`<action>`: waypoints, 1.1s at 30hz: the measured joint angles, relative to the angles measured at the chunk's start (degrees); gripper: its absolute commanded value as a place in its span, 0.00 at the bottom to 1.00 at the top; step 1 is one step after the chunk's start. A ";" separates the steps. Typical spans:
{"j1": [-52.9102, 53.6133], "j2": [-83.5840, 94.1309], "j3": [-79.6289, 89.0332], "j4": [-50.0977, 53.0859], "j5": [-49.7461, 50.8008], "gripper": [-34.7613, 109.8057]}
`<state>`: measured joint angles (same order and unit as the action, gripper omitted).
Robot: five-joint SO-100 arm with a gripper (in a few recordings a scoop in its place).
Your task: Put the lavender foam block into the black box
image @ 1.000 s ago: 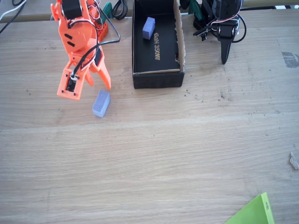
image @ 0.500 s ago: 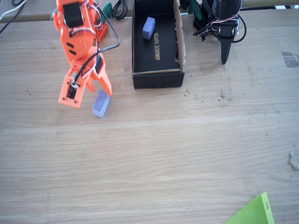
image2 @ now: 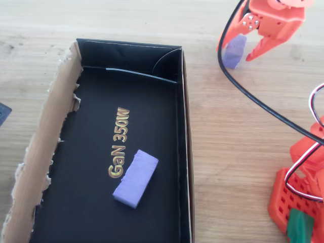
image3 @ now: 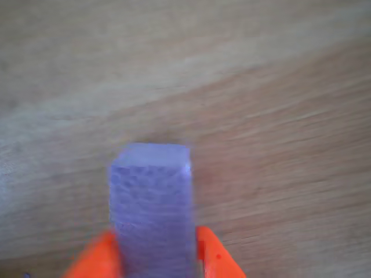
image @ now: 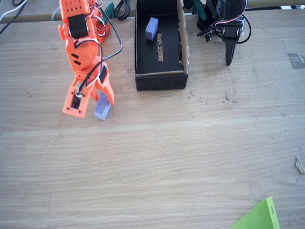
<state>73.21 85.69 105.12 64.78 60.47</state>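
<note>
The orange two-finger gripper point(image: 95, 102) hangs over the wooden table point(image: 167, 157), its 2 fingers spread on either side of the small lavender foam block point(image: 103, 106), which lies on the table left of the box in the fixed view. In the wrist view the speckled block point(image3: 152, 202) stands between both orange fingertips point(image3: 215, 255); whether they press on it cannot be told. In the overhead view the gripper point(image2: 242, 48) straddles the block point(image2: 235, 50), well apart from the oblong shallow black cardboard box point(image2: 185, 152). On the box's floor, just beside the gold lettering point(image2: 119, 143), lies a second lavender foam block point(image2: 135, 177)
</note>
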 measured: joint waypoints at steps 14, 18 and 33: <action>-0.53 6.86 -2.11 10.55 -2.90 0.24; -3.08 17.05 -8.70 20.74 -5.27 0.24; -22.50 28.65 -15.29 29.00 -13.01 0.24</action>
<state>50.71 114.35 89.82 93.78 47.46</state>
